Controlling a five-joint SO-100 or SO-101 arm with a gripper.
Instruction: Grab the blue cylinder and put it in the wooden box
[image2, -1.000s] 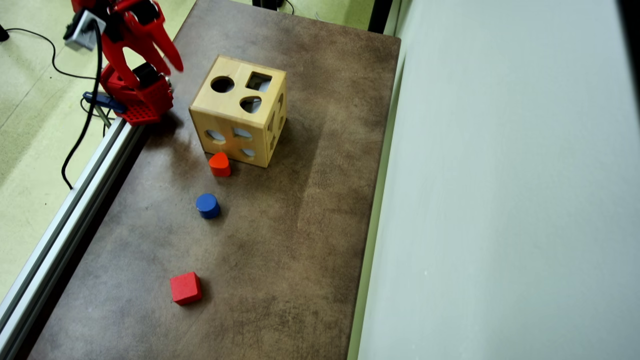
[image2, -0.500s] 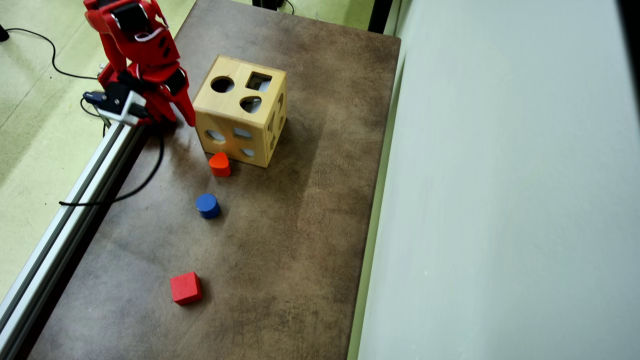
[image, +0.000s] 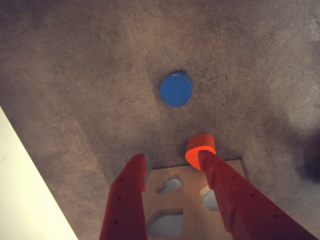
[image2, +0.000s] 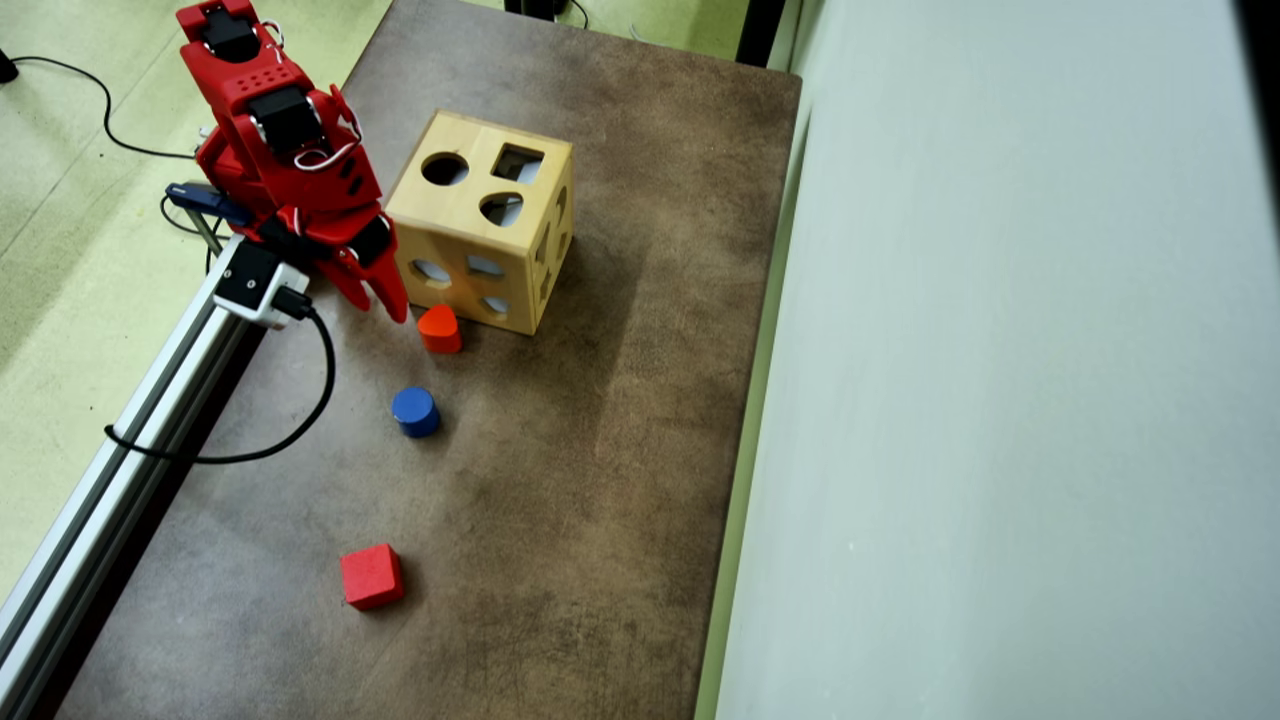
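1. Gripper (image2: 385, 300) hangs above the tabletop (image2: 600, 400), just left of the wooden box (image2: 480, 220) in the overhead view; fingers (image: 125, 200) spread apart, nothing between them.
2. Blue cylinder (image2: 415, 411) stands upright on the tabletop, alone, below the box in the overhead view, apart from the fingers; wrist view has it ahead of the tips (image: 176, 90).
3. Orange-red block (image2: 439, 329) sits by the box's lower face, btw box and cylinder.
4. Red cube (image2: 371, 577) lies well apart, nearer the bottom edge.

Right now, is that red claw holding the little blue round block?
No. In the overhead view the blue cylinder sits alone on the table, apart from the empty gripper.
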